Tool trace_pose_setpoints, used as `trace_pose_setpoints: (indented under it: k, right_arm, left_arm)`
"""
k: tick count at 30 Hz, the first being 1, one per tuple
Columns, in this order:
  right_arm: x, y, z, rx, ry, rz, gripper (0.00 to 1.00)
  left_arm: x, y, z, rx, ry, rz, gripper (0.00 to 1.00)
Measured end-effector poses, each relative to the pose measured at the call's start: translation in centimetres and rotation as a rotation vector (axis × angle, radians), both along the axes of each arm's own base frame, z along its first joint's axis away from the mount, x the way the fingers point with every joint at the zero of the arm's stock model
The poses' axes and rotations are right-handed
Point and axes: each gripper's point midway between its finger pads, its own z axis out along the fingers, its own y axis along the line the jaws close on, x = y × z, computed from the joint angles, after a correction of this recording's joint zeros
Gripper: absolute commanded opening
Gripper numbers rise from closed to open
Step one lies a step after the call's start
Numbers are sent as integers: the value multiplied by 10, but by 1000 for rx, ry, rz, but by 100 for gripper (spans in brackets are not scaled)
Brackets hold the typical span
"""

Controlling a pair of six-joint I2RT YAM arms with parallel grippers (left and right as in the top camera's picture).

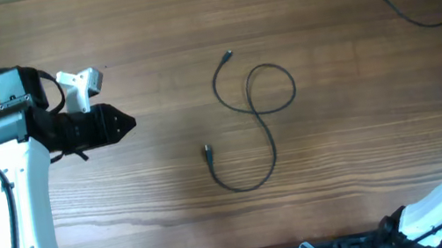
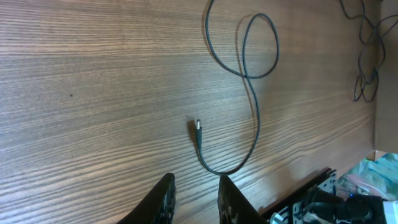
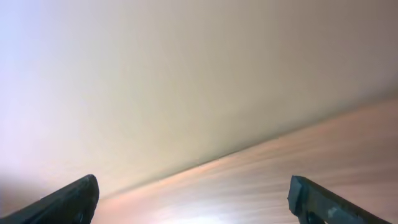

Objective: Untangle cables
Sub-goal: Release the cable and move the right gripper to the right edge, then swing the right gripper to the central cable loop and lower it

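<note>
Wooden table (image 1: 126, 32), perhaps packaging (image 2: 380, 169) beyond

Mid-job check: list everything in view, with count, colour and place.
loose cable: one, black, table centre, curled in one loop, both plug ends free
cable tangle: several strands, count unclear, dark, at the table edge on the right arm's side
table: one, brown wood, under everything
left claw: one, black, slightly open, empty, short of the loose cable's near plug
right claw: one, black, wide open, empty
</note>
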Motion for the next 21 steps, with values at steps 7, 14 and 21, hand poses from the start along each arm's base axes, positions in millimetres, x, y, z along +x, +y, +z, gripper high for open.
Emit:
trace_pose_setpoints:
  k: [7, 14, 21]
  right_arm:
    - [-23, 190, 5, 198, 92, 579, 100]
    - [-85, 328, -42, 210, 360, 876, 100]
    - [-179, 383, -149, -345, 766, 912, 100]
  left_arm:
    - [7, 1, 2, 9, -37, -3, 38]
    - [10, 2, 2, 11, -49, -3, 38]
    - [9, 2, 2, 11, -48, -3, 37]
